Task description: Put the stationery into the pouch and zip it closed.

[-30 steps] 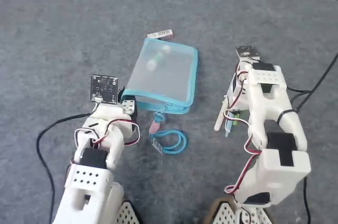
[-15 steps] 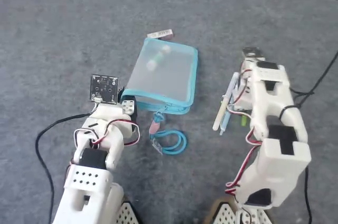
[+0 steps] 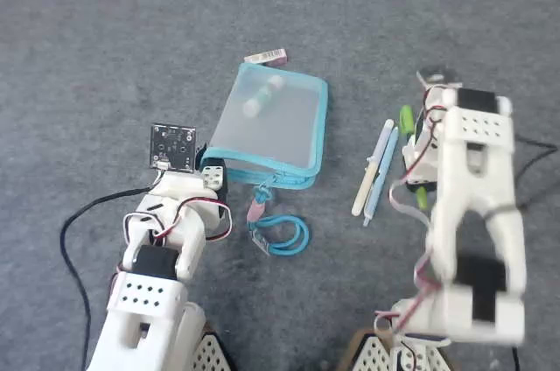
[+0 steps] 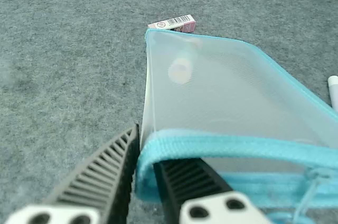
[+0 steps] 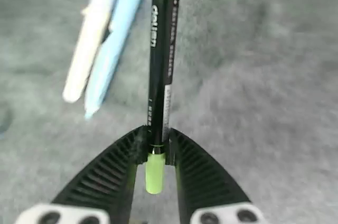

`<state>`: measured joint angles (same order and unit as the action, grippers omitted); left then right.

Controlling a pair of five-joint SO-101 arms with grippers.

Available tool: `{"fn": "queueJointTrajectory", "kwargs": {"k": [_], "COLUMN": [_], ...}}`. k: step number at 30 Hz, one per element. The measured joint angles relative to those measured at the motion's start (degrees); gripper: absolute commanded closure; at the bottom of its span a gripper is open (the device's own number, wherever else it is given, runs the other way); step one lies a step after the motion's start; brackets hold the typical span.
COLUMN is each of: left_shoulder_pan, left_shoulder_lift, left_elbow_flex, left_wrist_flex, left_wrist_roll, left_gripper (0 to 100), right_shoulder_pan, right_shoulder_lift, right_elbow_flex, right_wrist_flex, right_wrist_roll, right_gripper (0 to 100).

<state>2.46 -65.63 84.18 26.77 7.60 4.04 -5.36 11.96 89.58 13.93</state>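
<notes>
My left gripper [image 4: 142, 137] pinches the pouch [image 4: 227, 92] at its near-left corner. My right gripper [image 5: 157, 139] grips a black-green pen [image 5: 160, 60]; cream pen [image 5: 91, 42] and blue pen [image 5: 117, 34] lie just left.

The left arm [image 3: 149, 297] and the right arm [image 3: 472, 205] are white plastic with black motor blocks and thin red, black and white wires. The left claw [image 4: 147, 147] and the right claw [image 5: 156, 134] have black ribbed fingers [image 4: 105, 174] on white bases with round holes.
</notes>
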Motion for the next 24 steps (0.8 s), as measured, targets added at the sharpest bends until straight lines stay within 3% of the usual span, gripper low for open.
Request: {"fn": "queueJointTrajectory", "kwargs": {"k": [3, 6, 12, 16, 24], "left_shoulder_pan": [0.00, 0.00, 0.00, 0.00, -3.34], "left_shoulder_lift": [0.00, 0.00, 0.00, 0.00, 0.00], "left_elbow_flex": [0.00, 0.00, 0.00, 0.00, 0.00], "left_wrist_flex": [0.00, 0.00, 0.00, 0.00, 0.00], "left_wrist_roll": [0.00, 0.00, 0.00, 0.00, 2.11], "left_gripper": [99, 99, 99, 99, 99], "right_shoulder_pan": [-6.77, -18.20, -37.54, -42.90, -43.43], "right_shoulder_lift": [-12.13, -20.84, -22.95, -22.77, -22.77], "right_elbow_flex": [0.00, 0.00, 0.00, 0.09, 4.84], "right_wrist_flex": [5.45, 10.20, 10.99, 10.99, 11.08], "right_wrist_roll": [1.41, 2.90, 5.98, 6.68, 6.68], "right_gripper": [99.1, 99.1, 99.1, 99.1, 99.1]}}
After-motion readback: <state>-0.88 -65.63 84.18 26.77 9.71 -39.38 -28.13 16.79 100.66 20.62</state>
